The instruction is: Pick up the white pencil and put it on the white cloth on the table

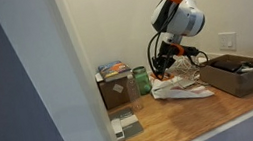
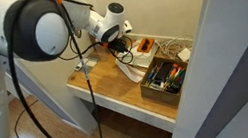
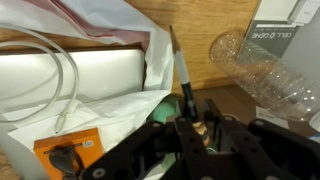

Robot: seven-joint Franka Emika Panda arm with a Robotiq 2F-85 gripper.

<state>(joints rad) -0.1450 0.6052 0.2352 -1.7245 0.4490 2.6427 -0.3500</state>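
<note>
My gripper (image 3: pixel 187 128) is shut on the white pencil (image 3: pixel 179 62). The pencil sticks out from between the fingers, its dark tip pointing away. In both exterior views the gripper (image 1: pixel 167 66) (image 2: pixel 125 46) hangs low over the back of the wooden table (image 1: pixel 199 118) (image 2: pixel 104 79). It is just above the crumpled white cloth (image 1: pixel 183 90). In the wrist view the cloth (image 3: pixel 105 85) fills the left side, just beside the pencil and under the fingers. The pencil is too small to make out in the exterior views.
A clear plastic bottle (image 3: pixel 262 66) lies to the right of the pencil. A green jar (image 1: pixel 142 80) and a cardboard box (image 1: pixel 117 86) stand beside the cloth. An open brown tray of items (image 1: pixel 238 74) (image 2: pixel 164 76) sits on the other side. An orange object with a dark thing on it lies on the cloth.
</note>
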